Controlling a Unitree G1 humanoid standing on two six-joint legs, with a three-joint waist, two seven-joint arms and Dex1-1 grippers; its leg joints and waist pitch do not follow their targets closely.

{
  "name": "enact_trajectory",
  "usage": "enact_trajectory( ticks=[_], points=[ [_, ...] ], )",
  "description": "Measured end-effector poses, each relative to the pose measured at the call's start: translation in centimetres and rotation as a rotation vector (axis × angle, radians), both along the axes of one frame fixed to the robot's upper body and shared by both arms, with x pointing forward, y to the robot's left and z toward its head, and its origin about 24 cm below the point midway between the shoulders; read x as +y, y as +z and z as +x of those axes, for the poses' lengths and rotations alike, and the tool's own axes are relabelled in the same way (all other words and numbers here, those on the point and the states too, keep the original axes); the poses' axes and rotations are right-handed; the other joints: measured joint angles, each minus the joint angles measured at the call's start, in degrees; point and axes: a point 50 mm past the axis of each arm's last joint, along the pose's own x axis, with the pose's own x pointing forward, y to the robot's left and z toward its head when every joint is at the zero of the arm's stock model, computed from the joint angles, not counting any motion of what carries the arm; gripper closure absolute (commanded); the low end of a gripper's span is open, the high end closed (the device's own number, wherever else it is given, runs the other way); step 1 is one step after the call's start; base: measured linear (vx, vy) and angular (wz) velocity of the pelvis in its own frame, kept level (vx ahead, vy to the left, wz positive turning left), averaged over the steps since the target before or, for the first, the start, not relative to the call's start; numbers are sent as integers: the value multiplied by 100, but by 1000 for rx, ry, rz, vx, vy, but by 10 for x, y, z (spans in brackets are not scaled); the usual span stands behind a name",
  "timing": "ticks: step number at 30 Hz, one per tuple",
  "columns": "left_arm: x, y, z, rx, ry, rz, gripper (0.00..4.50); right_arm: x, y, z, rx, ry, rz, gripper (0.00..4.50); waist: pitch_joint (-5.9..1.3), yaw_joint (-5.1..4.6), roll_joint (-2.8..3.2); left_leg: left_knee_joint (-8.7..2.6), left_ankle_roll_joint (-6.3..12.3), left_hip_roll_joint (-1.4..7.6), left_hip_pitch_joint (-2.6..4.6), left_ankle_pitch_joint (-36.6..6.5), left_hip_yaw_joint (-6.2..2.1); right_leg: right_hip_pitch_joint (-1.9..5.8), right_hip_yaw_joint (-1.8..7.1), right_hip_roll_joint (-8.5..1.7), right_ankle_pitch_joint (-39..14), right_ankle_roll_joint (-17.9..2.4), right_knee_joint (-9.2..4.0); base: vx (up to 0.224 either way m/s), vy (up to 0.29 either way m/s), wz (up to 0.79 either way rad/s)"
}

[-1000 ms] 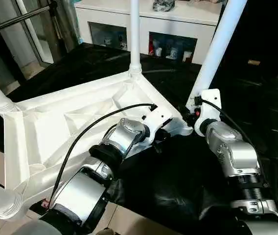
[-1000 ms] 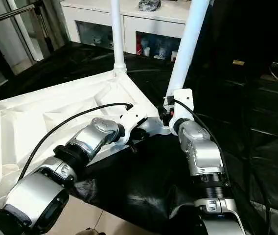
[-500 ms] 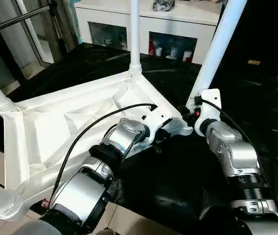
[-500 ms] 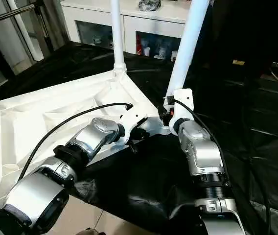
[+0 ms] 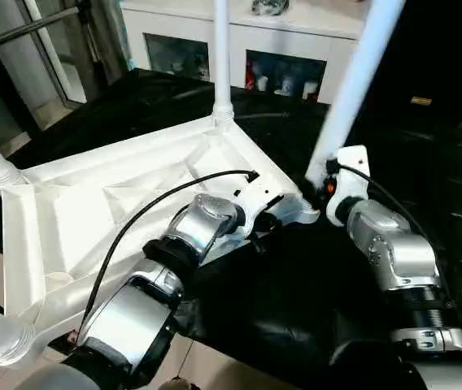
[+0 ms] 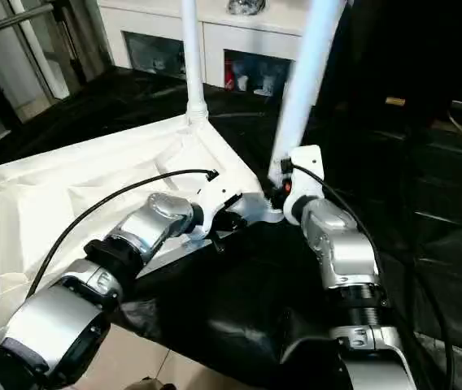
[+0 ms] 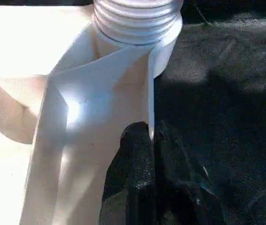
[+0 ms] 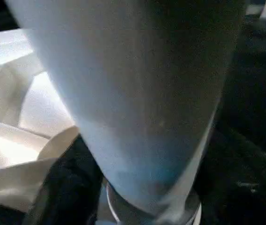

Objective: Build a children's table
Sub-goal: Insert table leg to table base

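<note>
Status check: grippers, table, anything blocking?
Left gripper shut on tabletop rim. Right gripper at near leg, grip unclear. Leg stands in its corner socket. No obstruction seen.

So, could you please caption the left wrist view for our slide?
Left gripper shut on the rim of the upturned tabletop beside a ribbed corner socket.

Our left arm (image 5: 174, 252) reaches forward and inward across the middle, its silver forearm angled up to the white wrist. Our left gripper (image 7: 151, 140) has its two black fingers (image 7: 135, 159) pressed together on a thin white rib. Our right arm (image 5: 390, 252) stretches straight ahead, forearm rising to the white wrist housing, with our right gripper (image 5: 322, 185) at the foot of a slanted white tube; we cannot tell how its fingers stand.
</note>
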Motion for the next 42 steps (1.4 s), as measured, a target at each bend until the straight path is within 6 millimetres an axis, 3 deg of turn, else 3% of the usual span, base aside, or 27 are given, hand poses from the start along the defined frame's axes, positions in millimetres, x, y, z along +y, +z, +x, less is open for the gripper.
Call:
enact_trajectory(
  ticks=[14,21,27,32,42],
  points=[
    [4,1,0,-20,-26,-14,450,2,0,-1,5,49,8,36,5,14,8,-3,0,2,-4,2,2,-4,-1,2,-15,-5,-2,0,0,0],
    [8,1,-6,-35,-106,-35,450,-6,-2,-14,12,102,-17,36,8,106,26,1,21,3,-22,15,3,-15,-1,1,-21,-5,-4,0,0,0],
    [17,-2,-14,-63,-232,-52,450,-21,-4,-41,10,208,-23,36,1,224,114,3,28,3,-26,18,3,-21,-2,1,-25,-4,7,0,0,0],
    [19,-3,-18,-86,-313,-46,450,-29,-3,-58,16,270,-35,36,4,308,141,11,10,4,-26,8,3,-21,-1,0,-20,2,17,0,0,0],
    [26,-4,-23,-108,-394,-44,450,-30,-1,-70,10,320,-65,36,-3,351,173,28,13,4,-32,10,3,-21,-1,-1,-21,6,24,0,0,0]
  ],
)
